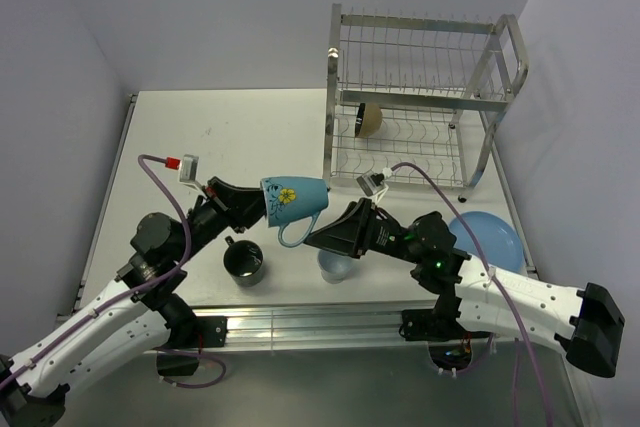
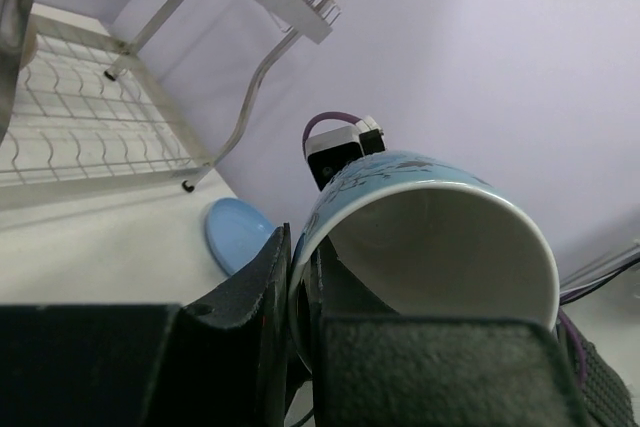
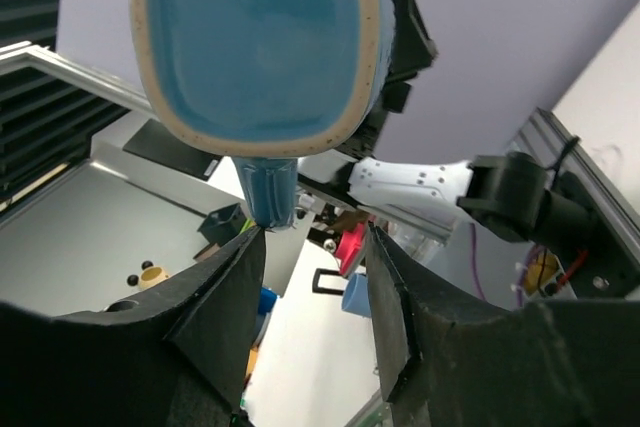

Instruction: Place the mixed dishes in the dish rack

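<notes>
My left gripper (image 1: 262, 205) is shut on the rim of the light blue mug (image 1: 295, 197), which has a yellow flower, and holds it on its side above the table. In the left wrist view the fingers (image 2: 262, 287) pinch the mug's wall (image 2: 440, 237). My right gripper (image 1: 312, 238) is open just below and to the right of the mug. In the right wrist view (image 3: 312, 247) the mug's handle (image 3: 270, 192) touches its left fingertip, under the mug's base (image 3: 255, 47). The tan bowl (image 1: 369, 120) stands on edge in the lower tier of the dish rack (image 1: 420, 57). The dark mug (image 1: 243, 260) stands on the table.
The light blue plate (image 1: 490, 239) lies at the right edge of the table, beside my right arm; it also shows in the left wrist view (image 2: 238, 232). A pale mug (image 1: 337, 268) sits partly hidden under my right gripper. The rack's upper tier holds nothing.
</notes>
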